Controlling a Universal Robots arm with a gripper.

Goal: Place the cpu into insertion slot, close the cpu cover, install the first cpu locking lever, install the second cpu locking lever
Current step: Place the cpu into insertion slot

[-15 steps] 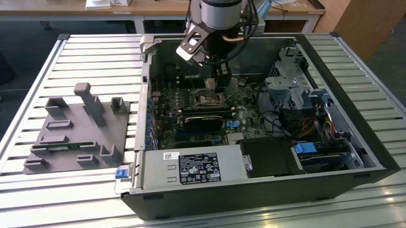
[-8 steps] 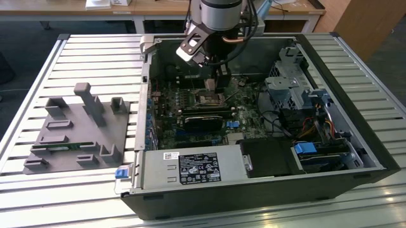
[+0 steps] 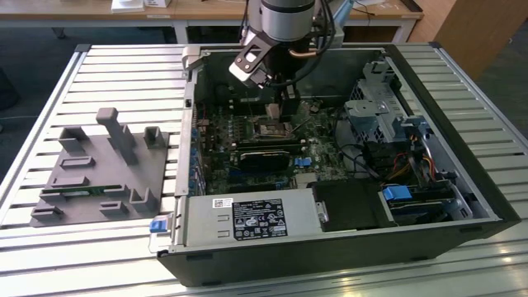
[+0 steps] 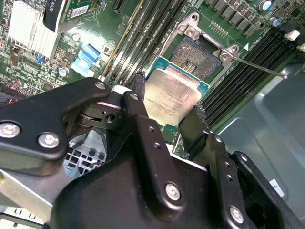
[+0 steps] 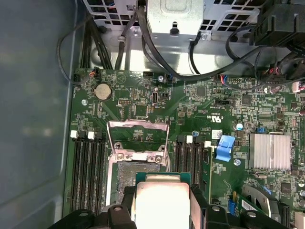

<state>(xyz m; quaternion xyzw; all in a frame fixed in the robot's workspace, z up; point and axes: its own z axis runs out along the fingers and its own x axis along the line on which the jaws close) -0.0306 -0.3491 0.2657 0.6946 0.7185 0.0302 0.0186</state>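
Gripper [image 4: 169, 106] clamped on cpu [image 4: 172, 95], held over insertion slot [image 5: 137, 174] at upper centre of the exterior view; cpu cover [image 5: 138, 138] stands open

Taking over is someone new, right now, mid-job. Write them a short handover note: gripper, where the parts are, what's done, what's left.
The gripper is shut on the cpu, fingers on two opposite edges.
The cpu hangs partly over the insertion slot, not seated; the slot's contacts are bare.
The cpu cover is swung open.
A locking lever sticks out free.
Done: cpu picked up and brought to the slot.
Left: seating, cover, both levers.
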